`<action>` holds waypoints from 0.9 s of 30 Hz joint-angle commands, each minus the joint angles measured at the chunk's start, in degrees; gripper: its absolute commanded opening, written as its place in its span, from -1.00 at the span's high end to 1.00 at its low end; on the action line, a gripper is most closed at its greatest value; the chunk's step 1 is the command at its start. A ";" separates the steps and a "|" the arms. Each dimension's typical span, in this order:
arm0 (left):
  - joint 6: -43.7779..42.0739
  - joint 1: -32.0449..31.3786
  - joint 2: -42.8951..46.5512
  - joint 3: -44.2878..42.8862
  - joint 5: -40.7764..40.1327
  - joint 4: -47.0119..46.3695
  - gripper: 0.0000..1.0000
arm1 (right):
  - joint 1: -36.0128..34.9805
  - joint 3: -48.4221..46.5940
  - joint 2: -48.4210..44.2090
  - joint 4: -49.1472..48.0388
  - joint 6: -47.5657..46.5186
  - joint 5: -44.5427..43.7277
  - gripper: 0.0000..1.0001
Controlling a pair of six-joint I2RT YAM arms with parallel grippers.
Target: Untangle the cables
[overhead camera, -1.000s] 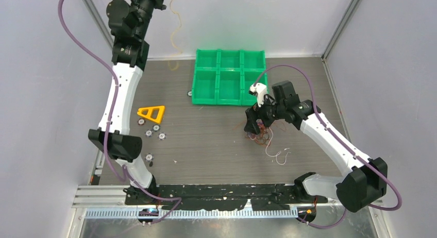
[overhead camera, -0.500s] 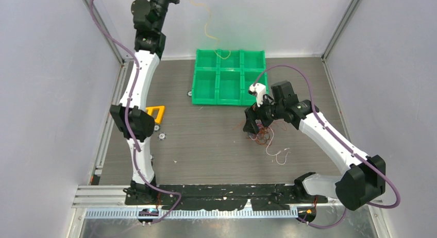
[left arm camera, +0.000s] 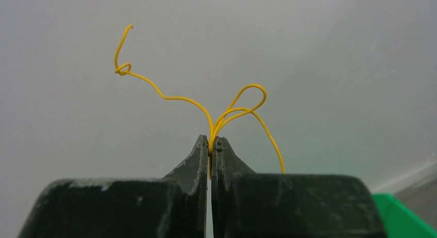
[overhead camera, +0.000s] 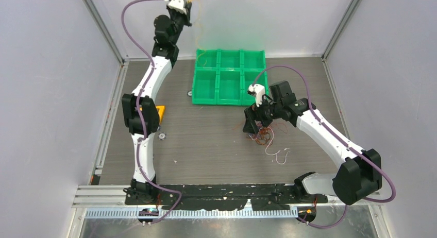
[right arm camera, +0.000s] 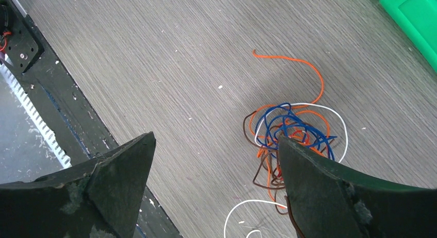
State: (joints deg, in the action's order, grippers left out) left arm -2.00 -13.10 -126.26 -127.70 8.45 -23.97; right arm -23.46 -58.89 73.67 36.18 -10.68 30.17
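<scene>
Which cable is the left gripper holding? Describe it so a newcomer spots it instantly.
Find the green tray; the left gripper hangs high beyond its left corner. Pinched in it is the yellow cable: one thin wire up in the air, while the other cables lie tangled together.

Between the spread fingers of the right gripper (right arm camera: 215,140) lies bare table (right arm camera: 170,63); the cable tangle (right arm camera: 291,130) crowds the finger on the wrist view's right. The green tray (overhead camera: 218,68) stands just beyond. The left gripper (left arm camera: 211,140), clamped on a yellow cable (left arm camera: 175,98), faces the back wall (left arm camera: 335,52), tray corner low to its right
</scene>
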 commanded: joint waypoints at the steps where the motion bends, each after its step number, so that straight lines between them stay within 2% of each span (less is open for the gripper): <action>1: -3.17 -0.08 3.97 10.86 2.37 -4.18 1.00 | 0.78 -0.46 -0.01 -1.55 -0.91 1.48 -0.91; 4: -3.13 -0.08 4.80 14.29 2.98 -0.82 1.00 | 1.06 -0.12 0.07 -1.55 -1.01 1.86 -0.90; 8: -3.90 -0.35 3.47 14.40 7.16 7.16 1.00 | 1.18 0.03 0.09 -1.54 -0.93 2.12 -0.90; 12: -8.49 -1.60 -0.04 11.35 7.80 18.21 1.00 | 1.51 0.28 -0.25 -1.39 -1.01 2.00 -0.91; 16: -11.99 -2.15 -3.62 7.82 4.26 23.71 1.00 | 2.03 0.44 -0.20 -0.45 -1.61 2.25 -0.90; 22: -17.46 -2.98 -9.40 -0.40 4.31 35.36 0.97 | 2.52 0.45 0.32 0.11 -2.13 2.92 -0.91; 24: -18.50 -3.22 -10.63 -2.16 4.77 38.24 0.89 | 2.55 0.40 0.68 0.17 -2.01 3.44 -0.90; 27: -18.48 -3.20 -10.74 -2.48 5.71 39.55 0.56 | 2.57 0.21 1.09 0.48 -1.82 4.47 -0.91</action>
State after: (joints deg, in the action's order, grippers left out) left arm -17.85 -16.12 -137.40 -127.07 13.45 10.26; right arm -21.12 -58.24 74.19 36.56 -11.90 32.38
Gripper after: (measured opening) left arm 0.118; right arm 0.954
